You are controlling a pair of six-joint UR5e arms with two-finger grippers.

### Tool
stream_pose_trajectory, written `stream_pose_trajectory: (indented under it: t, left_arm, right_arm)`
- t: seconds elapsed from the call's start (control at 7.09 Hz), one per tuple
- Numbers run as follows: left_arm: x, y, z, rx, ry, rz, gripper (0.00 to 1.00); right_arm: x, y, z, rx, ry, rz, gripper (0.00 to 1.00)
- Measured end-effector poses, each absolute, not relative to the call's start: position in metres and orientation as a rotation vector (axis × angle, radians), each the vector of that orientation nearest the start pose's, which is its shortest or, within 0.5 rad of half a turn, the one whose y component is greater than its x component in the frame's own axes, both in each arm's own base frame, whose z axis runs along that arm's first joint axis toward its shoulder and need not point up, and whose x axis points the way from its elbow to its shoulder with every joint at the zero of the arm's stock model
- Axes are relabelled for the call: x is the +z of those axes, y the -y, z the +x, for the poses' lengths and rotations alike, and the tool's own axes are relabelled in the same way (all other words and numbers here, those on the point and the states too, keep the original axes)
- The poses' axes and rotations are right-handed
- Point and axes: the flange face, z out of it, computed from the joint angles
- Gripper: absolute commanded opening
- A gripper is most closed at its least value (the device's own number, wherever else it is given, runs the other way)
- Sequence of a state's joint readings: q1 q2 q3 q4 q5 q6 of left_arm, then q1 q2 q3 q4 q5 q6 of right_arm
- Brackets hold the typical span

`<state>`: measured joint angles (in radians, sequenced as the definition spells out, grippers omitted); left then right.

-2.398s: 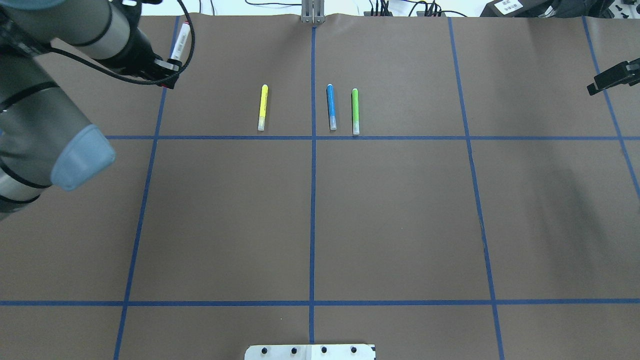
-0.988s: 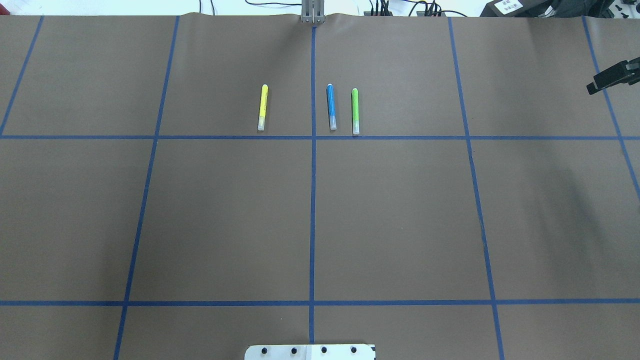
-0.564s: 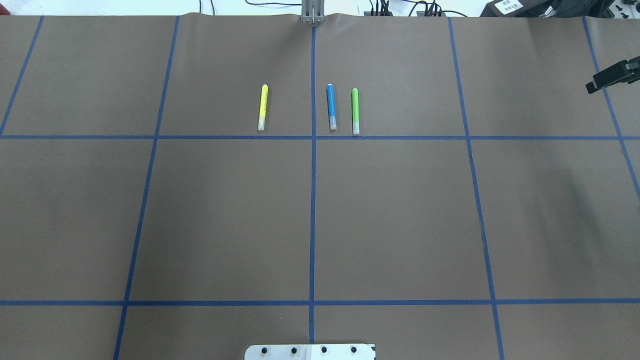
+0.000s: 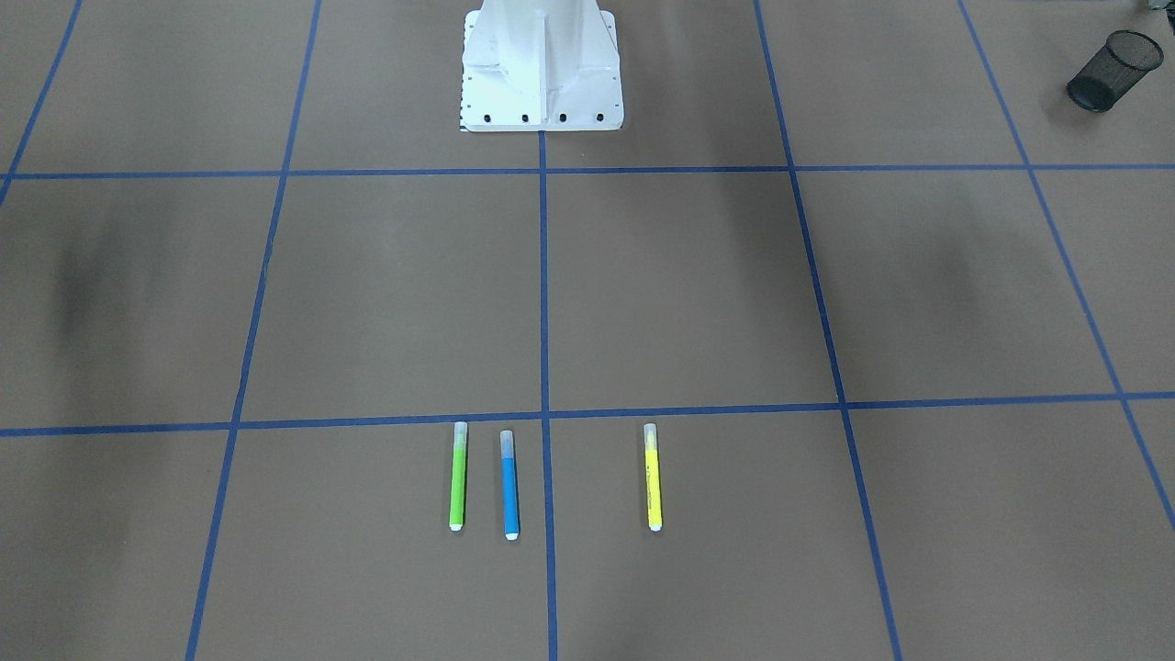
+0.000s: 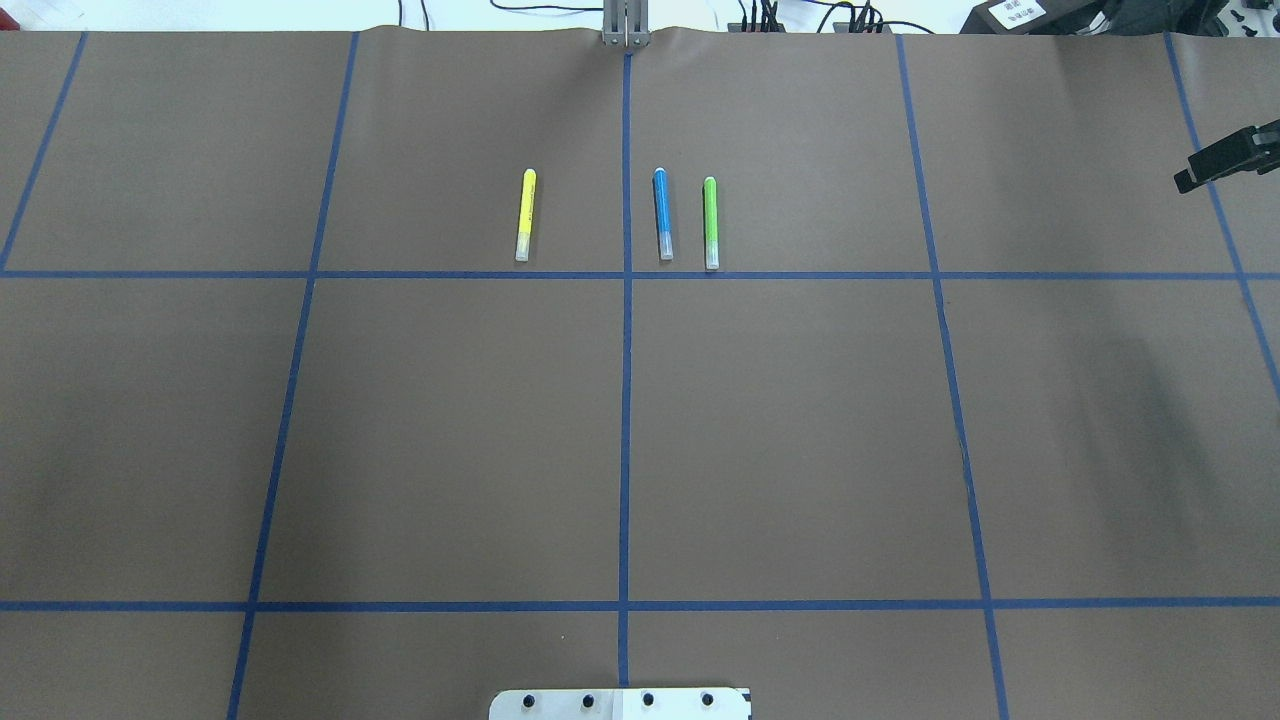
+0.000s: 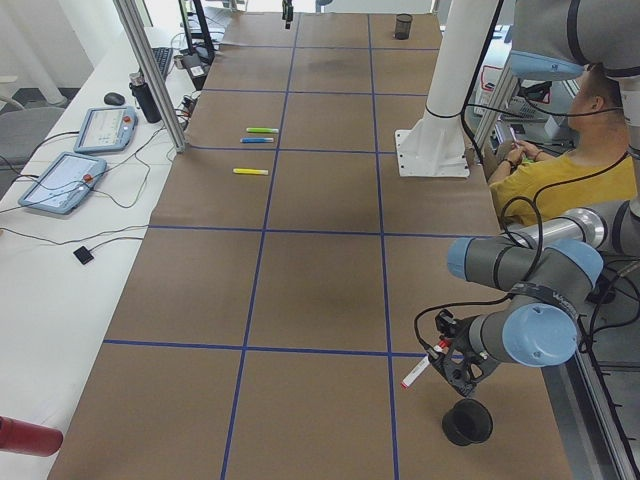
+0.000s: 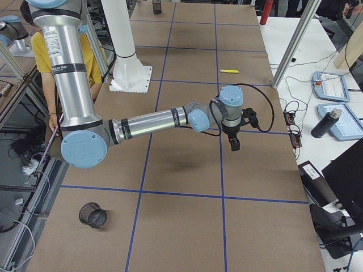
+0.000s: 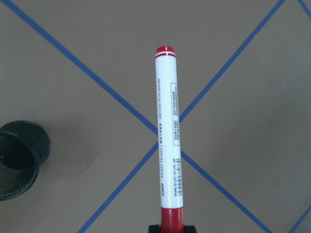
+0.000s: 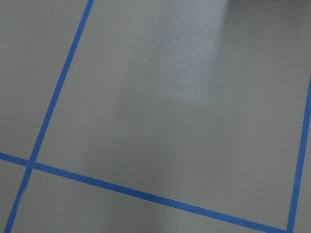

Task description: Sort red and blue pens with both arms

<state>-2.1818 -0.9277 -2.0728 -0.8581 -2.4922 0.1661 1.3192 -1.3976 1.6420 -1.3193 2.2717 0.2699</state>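
Gripper (image 8: 172, 228) holds red pen (image 8: 168, 131); mesh cup (image 8: 22, 158) at left.

White pedestal (image 4: 542, 64): flared column on a flat plate, four black screws (image 4: 525, 117) in a row along the plate's edge. Right arm (image 7: 147, 120), out from the pedestal: silver tubes with black rings, grey joint housings, round pale blue caps (image 7: 84, 150). Its thick tube nearest the pedestal carries a white label (image 7: 61, 54) with small black print, unreadable. Black cable (image 7: 266, 107) loops at the wrist beside the black right claw (image 7: 234, 145). Left arm (image 6: 545, 262), other side of the pedestal: same grey housings, silver tubes, pale blue caps. Left claw (image 6: 440, 352) black, blocky.
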Motion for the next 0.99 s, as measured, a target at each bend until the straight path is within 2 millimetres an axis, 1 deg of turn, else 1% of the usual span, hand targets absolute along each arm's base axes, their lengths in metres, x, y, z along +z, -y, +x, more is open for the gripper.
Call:
stream_pose_trajectory:
  t: [0.42, 0.56, 0.71, 0.99]
  left_arm:
    - [0.684, 0.026, -0.130, -0.927, -1.135, -0.599, 0.00]
    - [0.696, 0.011, -0.126, -0.958, -1.143, -0.648, 0.00]
    - [0.717, 0.005, -0.125, -0.976, -1.162, -0.700, 0.00]
    - [0.766, 0.008, -0.132, -0.997, -1.201, -0.786, 0.00]
  right_arm:
    - [0.505, 0.577, -0.077, -0.145, 0.787, 0.279, 1.00]
    - [0.503, 0.577, -0.077, -0.146, 0.788, 0.281, 1.00]
    - [0.501, 0.577, -0.077, -0.147, 0.789, 0.285, 1.00]
    - [0.498, 0.578, -0.077, -0.150, 0.791, 0.292, 1.00]
